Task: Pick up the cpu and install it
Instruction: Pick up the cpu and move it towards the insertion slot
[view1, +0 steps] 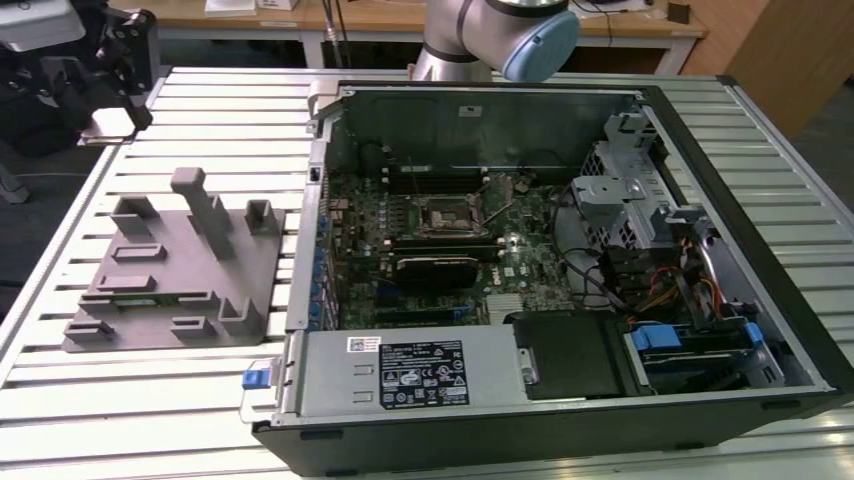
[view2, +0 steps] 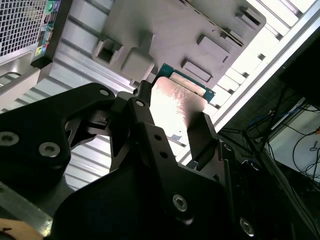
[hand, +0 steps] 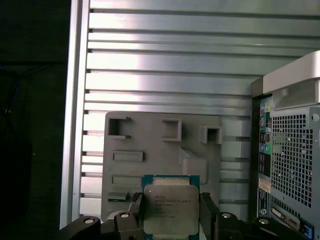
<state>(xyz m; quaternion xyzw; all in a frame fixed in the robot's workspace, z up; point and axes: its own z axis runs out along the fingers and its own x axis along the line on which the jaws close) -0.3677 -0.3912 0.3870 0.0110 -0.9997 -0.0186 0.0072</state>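
Observation:
In both wrist views the cpu (hand: 170, 207) (view2: 175, 102), a flat square chip with a silver-grey top and a green edge, sits between the two black fingers of my gripper (hand: 171, 216) (view2: 172, 112), which is shut on its opposite sides. It hangs well above the grey plastic tray (hand: 150, 140) (view2: 165, 30) and the slatted table. In the exterior view the open computer case shows the green motherboard (view1: 521, 270) with the black square socket frame (view1: 442, 212) near its middle. The tray (view1: 160, 290) lies to that view's left of the case.
The arm's grey and blue joint (view1: 514, 35) rises behind the case. Black equipment (view1: 94, 70) stands at the table's far corner on the exterior view's left. Inside the case are a drive cage (view1: 627, 190), cables and a power supply (view1: 414, 375). The case's perforated rear panel (hand: 292, 150) stands beside the tray.

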